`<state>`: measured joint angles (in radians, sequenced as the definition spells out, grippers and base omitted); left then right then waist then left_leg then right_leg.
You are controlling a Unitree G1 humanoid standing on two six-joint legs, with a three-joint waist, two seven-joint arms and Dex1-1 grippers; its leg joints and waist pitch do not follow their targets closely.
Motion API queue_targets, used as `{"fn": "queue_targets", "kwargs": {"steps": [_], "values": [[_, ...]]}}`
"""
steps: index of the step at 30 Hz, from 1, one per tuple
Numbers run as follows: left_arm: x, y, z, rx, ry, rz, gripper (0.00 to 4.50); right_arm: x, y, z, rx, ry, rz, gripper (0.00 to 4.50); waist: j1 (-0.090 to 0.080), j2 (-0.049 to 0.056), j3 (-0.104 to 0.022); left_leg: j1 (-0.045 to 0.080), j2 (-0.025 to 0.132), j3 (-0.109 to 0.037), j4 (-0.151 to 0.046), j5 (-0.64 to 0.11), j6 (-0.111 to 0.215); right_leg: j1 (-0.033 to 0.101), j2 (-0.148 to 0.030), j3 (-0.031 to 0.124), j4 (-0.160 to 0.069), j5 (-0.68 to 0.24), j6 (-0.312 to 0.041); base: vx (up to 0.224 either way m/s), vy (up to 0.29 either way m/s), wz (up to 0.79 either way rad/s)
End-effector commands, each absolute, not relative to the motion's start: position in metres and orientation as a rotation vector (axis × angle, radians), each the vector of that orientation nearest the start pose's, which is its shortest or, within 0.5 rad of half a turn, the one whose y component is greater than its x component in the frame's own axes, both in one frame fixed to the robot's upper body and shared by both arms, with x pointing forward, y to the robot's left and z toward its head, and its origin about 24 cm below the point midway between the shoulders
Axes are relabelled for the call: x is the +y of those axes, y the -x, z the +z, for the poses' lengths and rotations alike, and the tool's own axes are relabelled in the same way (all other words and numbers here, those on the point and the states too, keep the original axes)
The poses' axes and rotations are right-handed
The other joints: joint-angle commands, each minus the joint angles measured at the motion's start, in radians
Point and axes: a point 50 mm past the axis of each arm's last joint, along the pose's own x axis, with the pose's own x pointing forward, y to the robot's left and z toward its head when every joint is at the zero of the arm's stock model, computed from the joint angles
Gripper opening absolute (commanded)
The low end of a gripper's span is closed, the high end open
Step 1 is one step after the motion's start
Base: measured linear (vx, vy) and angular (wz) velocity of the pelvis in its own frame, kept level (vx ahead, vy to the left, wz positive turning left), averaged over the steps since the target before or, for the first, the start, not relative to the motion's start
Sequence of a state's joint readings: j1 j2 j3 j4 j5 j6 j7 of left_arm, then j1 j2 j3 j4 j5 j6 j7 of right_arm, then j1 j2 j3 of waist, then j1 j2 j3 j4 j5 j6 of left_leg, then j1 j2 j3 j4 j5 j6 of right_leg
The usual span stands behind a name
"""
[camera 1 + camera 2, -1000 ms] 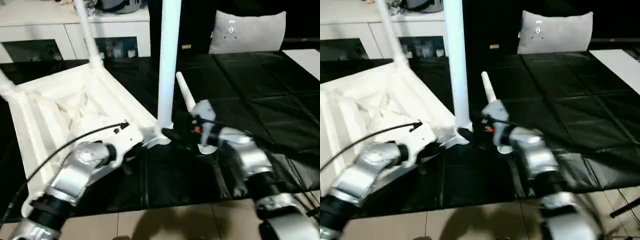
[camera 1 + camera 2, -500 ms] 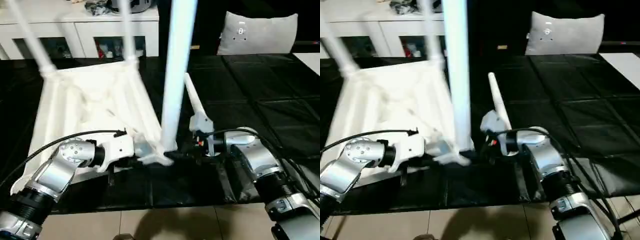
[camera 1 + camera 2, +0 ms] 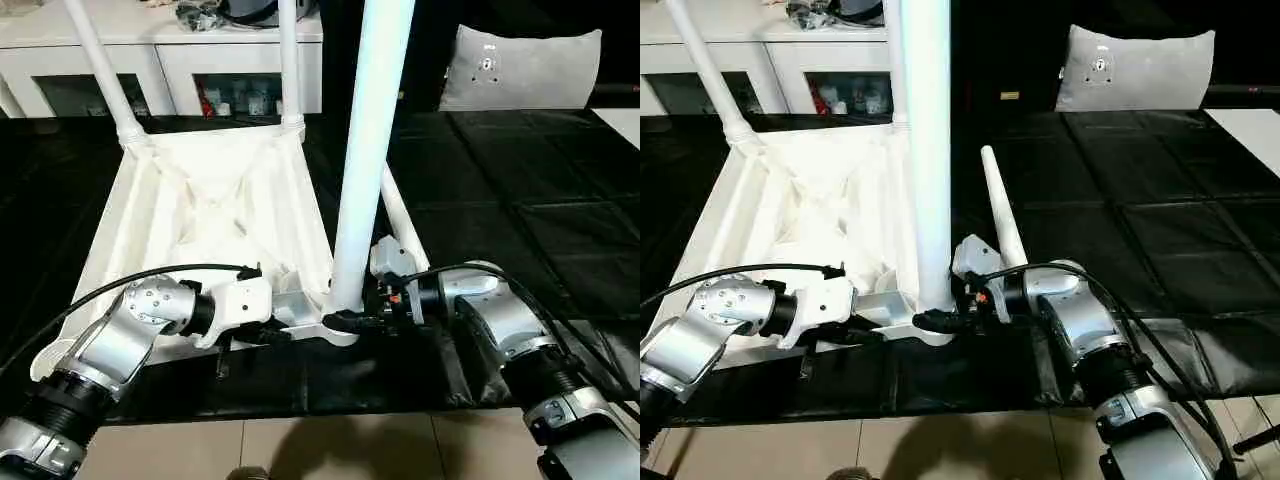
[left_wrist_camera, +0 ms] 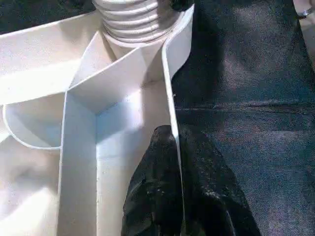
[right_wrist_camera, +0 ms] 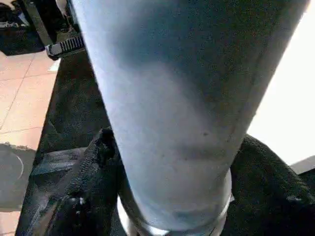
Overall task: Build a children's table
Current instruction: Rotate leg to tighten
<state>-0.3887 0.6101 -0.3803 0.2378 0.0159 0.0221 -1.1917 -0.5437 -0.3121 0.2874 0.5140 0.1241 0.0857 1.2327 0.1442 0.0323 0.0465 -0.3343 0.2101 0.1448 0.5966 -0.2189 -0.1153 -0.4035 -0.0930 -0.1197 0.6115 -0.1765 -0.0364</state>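
The children's table top (image 3: 210,200) lies upside down on the black mat, ribs facing up. Two legs stand in its far sockets (image 3: 100,70) (image 3: 289,60). A third leg (image 3: 368,150) stands upright in the near right corner socket. My right gripper (image 3: 350,320) grips the base of that third leg, one finger (image 5: 93,187) on each side, pressed against the tube. My left gripper (image 4: 172,135) is shut on the thin rim wall (image 4: 170,73) of the top, just beside that socket. The last leg (image 3: 1000,210) lies loose on the mat, right of the upright one.
A white cabinet (image 3: 180,50) with glass doors runs along the back. A grey cushion (image 3: 520,68) stands at the back right. The black mat (image 3: 520,200) spreads to the right, and tiled floor (image 3: 330,450) shows along the near edge.
The table top has swung round, bringing both far legs into sight. My right fingers have closed in on the base of the near leg. The left grip on the rim is unchanged.
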Motion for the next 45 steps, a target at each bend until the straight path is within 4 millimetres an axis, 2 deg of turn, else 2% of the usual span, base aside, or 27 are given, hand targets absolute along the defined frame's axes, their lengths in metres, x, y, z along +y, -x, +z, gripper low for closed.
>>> {"fn": "queue_targets", "kwargs": {"steps": [1, 7, 9, 10, 11, 12, 13, 14, 15, 17, 18, 19, 20, 21, 24, 25, 27, 28, 29, 30, 32, 34, 35, 38, 39, 40, 45], "values": [[0.155, -0.269, 0.049, 0.432, -0.708, -1.488, 0.00, -0.112, -0.301, 0.050, 0.343, 0.231, 1.439, 2.77, -0.009, 0.009, -0.063, -0.011, 0.018, 0.009, -0.077, -0.175, 0.033, 0.060, -0.053, 0.059, -0.072, -0.262, -0.159, 0.000, 0.000, 0.00], [0.154, -0.267, 0.049, 0.433, -0.661, -1.472, 0.00, -0.108, -0.300, 0.046, 0.364, 0.192, 1.426, 2.65, -0.010, 0.008, -0.063, -0.013, 0.018, 0.009, -0.078, -0.169, 0.034, 0.060, -0.053, 0.059, -0.072, -0.264, -0.159, 0.000, 0.000, 0.00], [0.150, -0.265, 0.052, 0.419, -0.552, -1.396, 0.00, -0.095, -0.305, 0.040, 0.361, 0.133, 1.317, 2.65, -0.013, 0.006, -0.061, -0.015, 0.020, 0.008, -0.081, -0.180, 0.025, 0.061, -0.057, 0.058, -0.072, -0.277, -0.163, 0.000, 0.000, 0.00], [0.148, -0.264, 0.054, 0.412, -0.507, -1.363, 0.00, -0.089, -0.308, 0.038, 0.354, 0.102, 1.264, 2.65, -0.017, 0.009, -0.059, -0.013, 0.021, 0.008, -0.082, -0.194, 0.017, 0.058, -0.058, 0.060, -0.073, -0.297, -0.161, 0.000, 0.000, 0.00], [0.145, -0.264, 0.054, 0.406, -0.482, -1.337, 0.00, -0.084, -0.310, 0.037, 0.350, 0.073, 1.227, 2.64, -0.027, 0.008, -0.055, -0.013, 0.017, 0.007, -0.086, -0.220, 0.010, 0.060, -0.055, 0.056, -0.080, -0.348, -0.146, 0.000, 0.000, 0.00], [0.144, -0.264, 0.054, 0.401, -0.468, -1.320, 0.00, -0.081, -0.311, 0.036, 0.348, 0.053, 1.205, 2.64, -0.034, 0.008, -0.056, -0.012, 0.018, 0.006, -0.086, -0.231, 0.004, 0.059, -0.056, 0.057, -0.079, -0.359, -0.144, 0.000, 0.000, 0.00], [0.137, -0.263, 0.054, 0.388, -0.410, -1.229, 0.00, -0.066, -0.315, 0.031, 0.359, -0.010, 1.109, 2.64, -0.051, 0.008, -0.053, -0.011, 0.016, 0.005, -0.087, -0.258, -0.001, 0.057, -0.057, 0.055, -0.085, -0.416, -0.126, 0.000, 0.000, 0.00], [0.135, -0.263, 0.054, 0.385, -0.401, -1.212, 0.00, -0.063, -0.316, 0.031, 0.363, -0.021, 1.091, 2.64, -0.060, 0.008, -0.048, -0.016, 0.013, 0.003, -0.088, -0.268, -0.001, 0.058, -0.056, 0.052, -0.090, -0.439, -0.121, 0.000, 0.000, 0.00], [0.133, -0.263, 0.054, 0.381, -0.386, -1.183, 0.00, -0.058, -0.318, 0.029, 0.369, -0.038, 1.063, 2.64, -0.063, 0.008, -0.048, -0.015, 0.012, 0.001, -0.089, -0.274, -0.001, 0.060, -0.057, 0.049, -0.095, -0.464, -0.109, 0.000, 0.000, 0.00], [0.125, -0.266, 0.054, 0.366, -0.358, -1.065, 0.00, -0.043, -0.323, 0.027, 0.393, -0.096, 0.958, 2.64, -0.087, 0.005, -0.050, -0.014, 0.008, -0.001, -0.085, -0.282, 0.003, 0.057, -0.056, 0.047, -0.098, -0.495, -0.092, 0.000, 0.000, 0.00], [0.125, -0.266, 0.054, 0.366, -0.358, -1.065, 0.00, -0.043, -0.323, 0.027, 0.393, -0.096, 0.958, 2.64, -0.094, 0.004, -0.047, -0.015, 0.007, -0.002, -0.086, -0.282, 0.006, 0.056, -0.055, 0.047, -0.102, -0.500, -0.093, 0.000, 0.000, 0.00], [0.115, -0.272, 0.056, 0.331, -0.360, -0.965, 0.00, -0.035, -0.328, 0.024, 0.421, -0.111, 0.861, 2.64, -0.098, 0.002, -0.049, -0.012, 0.005, -0.002, -0.083, -0.284, 0.013, 0.054, -0.056, 0.045, -0.105, -0.516, -0.087, 0.000, 0.000, 0.00], [0.111, -0.273, 0.057, 0.322, -0.359, -0.935, 0.00, -0.033, -0.329, 0.023, 0.429, -0.105, 0.834, 2.64, -0.106, 0.000, -0.047, -0.016, 0.004, -0.001, -0.082, -0.272, 0.015, 0.053, -0.053, 0.044, -0.107, -0.517, -0.086, 0.000, 0.000, 0.00], [0.107, -0.275, 0.059, 0.309, -0.358, -0.911, 0.00, -0.033, -0.330, 0.022, 0.438, -0.103, 0.797, 2.64, -0.106, -0.004, -0.048, -0.013, 0.002, 0.001, -0.079, -0.267, 0.018, 0.051, -0.053, 0.044, -0.110, -0.520, -0.083, 0.000, 0.000, 0.00], [0.096, -0.277, 0.061, 0.289, -0.365, -0.891, 0.00, -0.033, -0.331, 0.020, 0.431, -0.104, 0.789, 2.64, -0.100, 0.001, -0.052, -0.012, 0.004, 0.003, -0.080, -0.254, 0.036, 0.048, -0.053, 0.048, -0.106, -0.486, -0.088, 0.000, 0.000, 0.00], [0.094, -0.278, 0.062, 0.288, -0.370, -0.892, 0.00, -0.034, -0.330, 0.021, 0.421, -0.106, 0.811, 2.64, -0.096, 0.001, -0.054, -0.013, 0.006, 0.004, -0.079, -0.239, 0.041, 0.049, -0.051, 0.049, -0.103, -0.443, -0.097, 0.000, 0.000, 0.00], [0.091, -0.277, 0.063, 0.291, -0.374, -0.891, 0.00, -0.036, -0.330, 0.022, 0.405, -0.117, 0.826, 3.20, -0.090, 0.003, -0.058, -0.019, 0.010, 0.004, -0.081, -0.200, 0.048, 0.054, -0.050, 0.053, -0.090, -0.356, -0.124, 0.000, 0.000, 0.00], [0.091, -0.278, 0.064, 0.298, -0.384, -0.886, 0.00, -0.039, -0.332, 0.025, 0.389, -0.135, 0.820, 3.34, -0.089, 0.012, -0.058, -0.020, 0.011, 0.004, -0.080, -0.191, 0.046, 0.055, -0.048, 0.053, -0.084, -0.306, -0.144, 0.000, 0.000, 0.00], [0.091, -0.278, 0.064, 0.303, -0.392, -0.882, 0.00, -0.042, -0.334, 0.026, 0.377, -0.146, 0.816, 3.37, -0.088, 0.009, -0.060, -0.018, 0.012, 0.005, -0.080, -0.193, 0.049, 0.056, -0.048, 0.054, -0.082, -0.275, -0.159, 0.000, 0.000, 0.00], [0.091, -0.278, 0.065, 0.307, -0.400, -0.875, 0.00, -0.044, -0.335, 0.028, 0.365, -0.145, 0.812, 3.44, -0.086, 0.014, -0.061, -0.017, 0.013, 0.005, -0.080, -0.191, 0.048, 0.056, -0.049, 0.054, -0.079, -0.262, -0.167, 0.000, 0.000, 0.00], [0.096, -0.280, 0.066, 0.311, -0.456, -0.882, 0.00, -0.057, -0.339, 0.035, 0.298, -0.091, 0.832, 3.69, -0.081, 0.012, -0.062, -0.017, 0.011, 0.008, -0.077, -0.183, 0.048, 0.057, -0.049, 0.053, -0.080, -0.243, -0.179, 0.000, 0.000, 0.00], [0.104, -0.283, 0.066, 0.318, -0.500, -0.894, 0.00, -0.070, -0.341, 0.043, 0.243, -0.082, 0.861, 3.83, -0.071, 0.012, -0.065, -0.019, 0.011, 0.009, -0.073, -0.151, 0.064, 0.060, -0.048, 0.054, -0.074, -0.194, -0.189, 0.000, 0.000, 0.00], [0.108, -0.283, 0.066, 0.320, -0.507, -0.906, 0.00, -0.076, -0.342, 0.048, 0.214, -0.081, 0.885, 3.90, -0.066, 0.011, -0.069, -0.022, 0.011, 0.007, -0.070, -0.115, 0.074, 0.065, -0.048, 0.054, -0.068, -0.149, -0.196, 0.000, 0.000, 0.00], [0.114, -0.283, 0.066, 0.323, -0.511, -0.933, 0.00, -0.085, -0.340, 0.055, 0.179, -0.056, 0.937, 4.21, -0.056, 0.010, -0.078, -0.027, 0.009, 0.008, -0.058, -0.023, 0.103, 0.065, -0.046, 0.054, -0.051, -0.030, -0.223, 0.000, 0.000, 0.00], [0.118, -0.283, 0.065, 0.329, -0.515, -0.945, 0.00, -0.090, -0.339, 0.057, 0.167, -0.033, 0.963, 4.26, -0.054, 0.011, -0.076, -0.029, 0.009, 0.010, -0.056, -0.005, 0.116, 0.059, -0.045, 0.054, -0.049, -0.003, -0.238, 0.000, 0.000, 0.00], [0.125, -0.281, 0.064, 0.331, -0.538, -0.990, 0.00, -0.102, -0.336, 0.061, 0.153, 0.022, 1.020, 4.32, -0.049, 0.009, -0.072, -0.028, 0.009, 0.010, -0.059, -0.048, 0.120, 0.061, -0.047, 0.052, -0.055, -0.052, -0.233, 0.000, 0.000, 0.00], [0.136, -0.275, 0.060, 0.343, -0.576, -1.101, 0.00, -0.121, -0.326, 0.064, 0.174, 0.157, 1.180, 4.42, -0.037, 0.008, -0.065, -0.024, 0.013, 0.012, -0.065, -0.128, 0.098, 0.059, -0.047, 0.053, -0.069, -0.178, -0.194, 0.000, 0.000, 0.00]]}}
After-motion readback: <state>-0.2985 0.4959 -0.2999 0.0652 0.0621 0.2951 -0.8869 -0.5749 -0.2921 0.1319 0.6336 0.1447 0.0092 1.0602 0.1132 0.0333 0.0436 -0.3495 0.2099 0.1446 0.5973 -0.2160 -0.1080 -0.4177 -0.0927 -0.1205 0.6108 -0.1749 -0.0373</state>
